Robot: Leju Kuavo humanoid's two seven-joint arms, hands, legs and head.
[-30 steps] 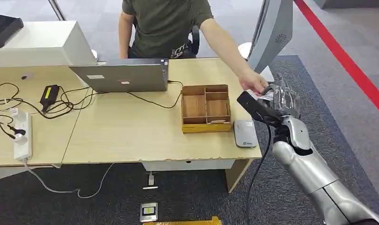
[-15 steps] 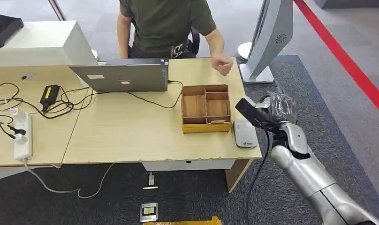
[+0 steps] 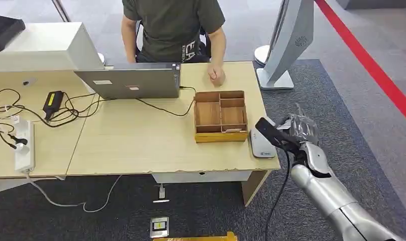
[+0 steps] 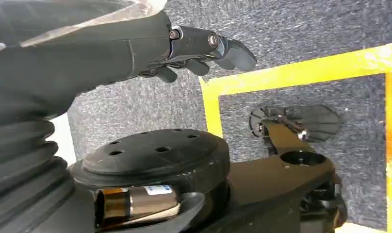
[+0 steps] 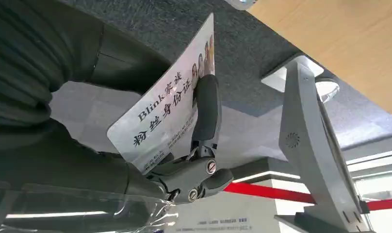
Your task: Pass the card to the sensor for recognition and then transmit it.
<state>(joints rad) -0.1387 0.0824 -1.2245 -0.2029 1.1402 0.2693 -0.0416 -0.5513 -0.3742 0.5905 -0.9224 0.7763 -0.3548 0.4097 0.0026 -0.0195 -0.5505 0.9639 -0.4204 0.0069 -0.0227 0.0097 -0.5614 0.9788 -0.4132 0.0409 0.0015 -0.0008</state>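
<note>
Gripping the card between thumb and fingers, the right hand is hovering at centre right of the head view, just beside the grey sensor lying on the desk. Left hand is hanging with fingers open, holding nothing.

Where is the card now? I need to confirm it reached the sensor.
The card is held in the right hand, off the desk's right end, just right of the grey sensor pad beside the wooden tray.
</note>
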